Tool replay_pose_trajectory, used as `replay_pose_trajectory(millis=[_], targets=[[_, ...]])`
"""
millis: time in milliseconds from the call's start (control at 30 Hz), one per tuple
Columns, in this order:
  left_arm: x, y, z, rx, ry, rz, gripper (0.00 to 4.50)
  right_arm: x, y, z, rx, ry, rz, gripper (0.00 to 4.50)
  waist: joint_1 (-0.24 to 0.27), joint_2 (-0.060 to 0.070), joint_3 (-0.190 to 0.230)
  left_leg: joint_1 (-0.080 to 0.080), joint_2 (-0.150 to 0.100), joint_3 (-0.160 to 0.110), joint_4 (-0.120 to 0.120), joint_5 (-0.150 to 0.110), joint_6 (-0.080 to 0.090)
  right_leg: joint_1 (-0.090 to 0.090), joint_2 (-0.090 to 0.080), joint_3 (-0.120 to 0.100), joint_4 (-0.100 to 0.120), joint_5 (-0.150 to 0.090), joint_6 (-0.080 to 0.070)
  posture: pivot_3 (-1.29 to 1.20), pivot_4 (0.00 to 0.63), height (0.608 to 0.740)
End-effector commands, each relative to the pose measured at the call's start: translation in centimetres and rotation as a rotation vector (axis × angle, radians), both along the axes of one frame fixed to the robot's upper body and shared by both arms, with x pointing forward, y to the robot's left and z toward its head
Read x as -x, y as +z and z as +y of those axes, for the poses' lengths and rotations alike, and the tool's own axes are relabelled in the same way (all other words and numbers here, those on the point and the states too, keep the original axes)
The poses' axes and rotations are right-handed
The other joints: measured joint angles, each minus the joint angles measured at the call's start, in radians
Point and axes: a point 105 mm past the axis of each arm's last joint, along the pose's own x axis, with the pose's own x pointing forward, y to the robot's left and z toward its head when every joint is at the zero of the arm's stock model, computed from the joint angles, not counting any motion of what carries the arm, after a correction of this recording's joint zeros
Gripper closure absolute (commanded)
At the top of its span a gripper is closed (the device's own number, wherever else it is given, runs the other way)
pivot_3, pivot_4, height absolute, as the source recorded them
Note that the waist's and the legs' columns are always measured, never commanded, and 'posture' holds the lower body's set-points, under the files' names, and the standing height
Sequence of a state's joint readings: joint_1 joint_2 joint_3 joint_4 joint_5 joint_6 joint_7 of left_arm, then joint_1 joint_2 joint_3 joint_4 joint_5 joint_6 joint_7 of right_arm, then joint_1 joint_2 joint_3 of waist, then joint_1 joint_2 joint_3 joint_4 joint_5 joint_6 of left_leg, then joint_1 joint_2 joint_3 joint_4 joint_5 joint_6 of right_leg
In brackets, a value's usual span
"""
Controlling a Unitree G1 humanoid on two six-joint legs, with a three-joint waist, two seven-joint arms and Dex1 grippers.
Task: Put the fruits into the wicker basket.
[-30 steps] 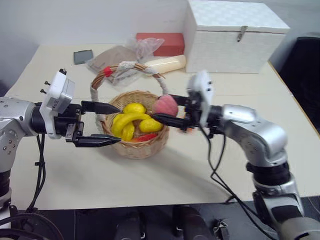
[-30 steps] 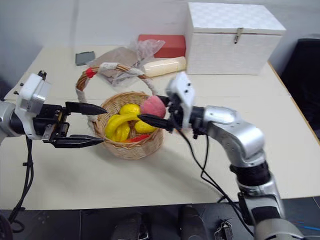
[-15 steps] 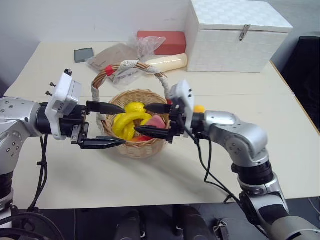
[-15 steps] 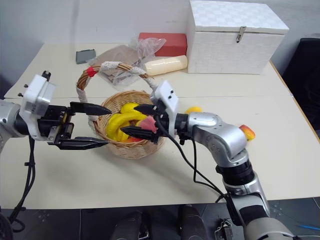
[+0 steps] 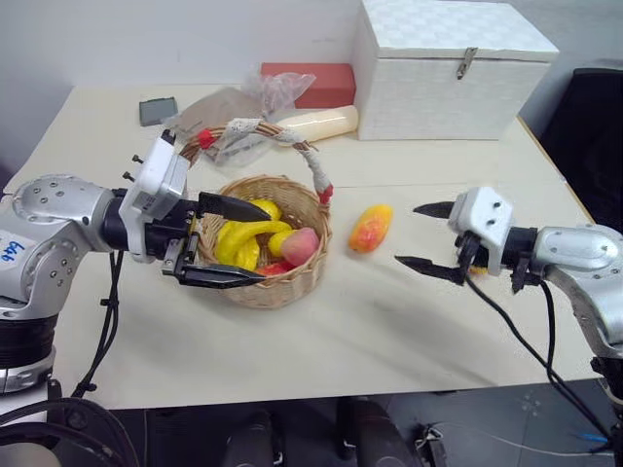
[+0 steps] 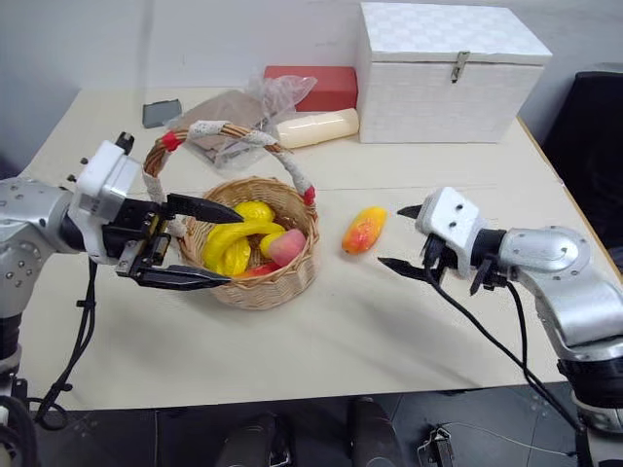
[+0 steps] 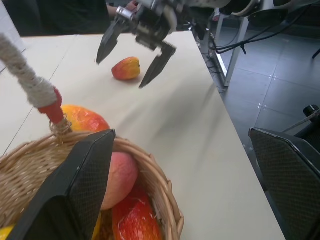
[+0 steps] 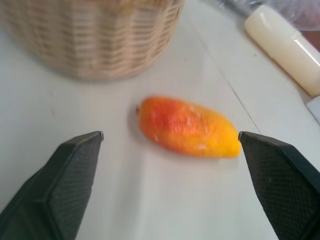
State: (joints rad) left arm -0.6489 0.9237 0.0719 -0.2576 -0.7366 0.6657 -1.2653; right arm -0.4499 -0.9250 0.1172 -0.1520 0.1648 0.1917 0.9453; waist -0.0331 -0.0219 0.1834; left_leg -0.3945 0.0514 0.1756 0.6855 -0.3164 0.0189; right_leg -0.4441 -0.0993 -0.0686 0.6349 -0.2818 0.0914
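Observation:
The wicker basket (image 5: 282,287) stands mid-table with its laced handle (image 5: 255,126) arched over it. The pink peach (image 5: 300,245) lies inside at the right, next to yellow bananas (image 5: 243,238). To the right of the basket the orange-yellow mango (image 5: 371,227) lies on the table. My right gripper (image 5: 407,233) is open and empty, a short way right of the mango and pointing at it; the mango (image 8: 187,127) sits between its fingers' line of sight. The small red-and-yellow fruit (image 7: 126,68) lies just behind that gripper. My left gripper (image 6: 236,245) is open over the basket's left rim, one finger above the inside, one outside.
A white box (image 5: 448,68) stands at the back right, with a red box (image 5: 311,83), a cream cylinder (image 5: 311,124), crumpled plastic bags (image 5: 229,109) and a small dark item (image 5: 159,110) along the back. The table's right edge runs close behind my right arm.
My right gripper let the peach go into the basket, opened wide and swung right, clear of the basket, uncovering the mango. My left gripper edged slightly right toward the basket.

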Motion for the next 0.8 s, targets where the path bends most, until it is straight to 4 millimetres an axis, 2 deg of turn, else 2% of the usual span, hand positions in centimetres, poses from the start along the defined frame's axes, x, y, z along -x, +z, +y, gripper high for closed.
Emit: replay_pose_trajectory(millis=[33, 167, 267, 433, 533, 633, 667, 733, 800], targets=[[0.1, 0.6, -0.2, 0.005, -0.004, -0.041, 0.0, -1.7, -0.6, 1.2, 0.132, 0.096, -0.166, 0.03, -0.003, 0.0, 0.0, 0.0, 0.0, 0.0, 0.0, 0.0, 0.0, 0.0, 0.0, 0.001, 0.0, 0.0, 0.0, 0.0, 0.15, 0.74], [0.3, 0.8, -0.4, 0.009, -0.003, -0.05, 0.0, -4.9, -2.3, 2.5, 0.244, 0.142, -0.289, 0.03, -0.006, 0.0, 0.001, 0.002, 0.001, 0.002, 0.0, 0.001, -0.001, 0.0, 0.0, 0.003, 0.002, 0.0, 0.0, 0.0, 0.15, 0.74], [0.4, 1.0, -0.3, 0.008, 0.005, -0.053, 0.0, -6.6, -2.3, 3.2, 0.239, 0.143, -0.329, 0.03, -0.006, 0.0, 0.001, 0.002, 0.001, 0.002, 0.0, 0.001, -0.001, 0.0, 0.0, 0.003, 0.002, 0.0, -0.001, 0.0, 0.15, 0.74], [0.5, 1.1, 0.1, 0.003, 0.035, -0.057, 0.0, -8.1, -3.1, 4.0, 0.311, 0.178, -0.374, 0.03, -0.007, 0.0, 0.001, 0.002, 0.005, 0.002, 0.0, 0.001, -0.001, 0.0, 0.0, 0.004, 0.003, 0.0, -0.001, 0.0, 0.15, 0.74], [0.6, 1.1, 0.2, 0.006, 0.046, -0.056, 0.0, -8.2, -3.5, 3.8, 0.315, 0.194, -0.369, 0.67, -0.008, 0.0, 0.001, 0.003, 0.006, 0.002, 0.0, 0.001, -0.001, 0.0, 0.001, 0.004, 0.003, 0.0, -0.001, 0.0, 0.15, 0.74], [0.6, 1.1, 0.4, 0.008, 0.062, -0.054, 0.0, -7.5, -3.5, 3.7, 0.275, 0.216, -0.358, 1.7, -0.008, 0.0, 0.001, 0.003, 0.006, 0.002, 0.0, 0.001, -0.001, 0.001, 0.001, 0.004, 0.004, 0.0, -0.001, 0.0, 0.15, 0.74], [0.5, 1.0, 0.5, 0.009, 0.066, -0.053, 0.0, -7.4, -3.4, 3.6, 0.264, 0.221, -0.355, 1.91, -0.007, 0.0, 0.001, 0.003, 0.006, 0.002, 0.0, 0.001, -0.001, 0.001, 0.001, 0.004, 0.004, 0.0, -0.001, 0.0, 0.15, 0.74], [0.2, 1.0, 0.8, 0.017, 0.09, -0.054, 0.0, -6.7, -3.0, 3.2, 0.24, 0.221, -0.365, 2.16, -0.005, 0.0, 0.001, 0.003, 0.007, 0.002, 0.0, 0.001, -0.001, 0.001, 0.001, 0.004, 0.007, -0.001, -0.001, 0.0, 0.15, 0.74], [-0.1, 1.1, 1.2, 0.03, 0.117, -0.052, 0.0, -5.4, -2.2, 2.8, 0.175, 0.227, -0.342, 2.21, 0.001, 0.0, 0.001, 0.003, 0.007, 0.002, 0.0, 0.001, -0.001, 0.001, 0.001, 0.004, 0.007, -0.001, -0.001, 0.0, 0.15, 0.74]])
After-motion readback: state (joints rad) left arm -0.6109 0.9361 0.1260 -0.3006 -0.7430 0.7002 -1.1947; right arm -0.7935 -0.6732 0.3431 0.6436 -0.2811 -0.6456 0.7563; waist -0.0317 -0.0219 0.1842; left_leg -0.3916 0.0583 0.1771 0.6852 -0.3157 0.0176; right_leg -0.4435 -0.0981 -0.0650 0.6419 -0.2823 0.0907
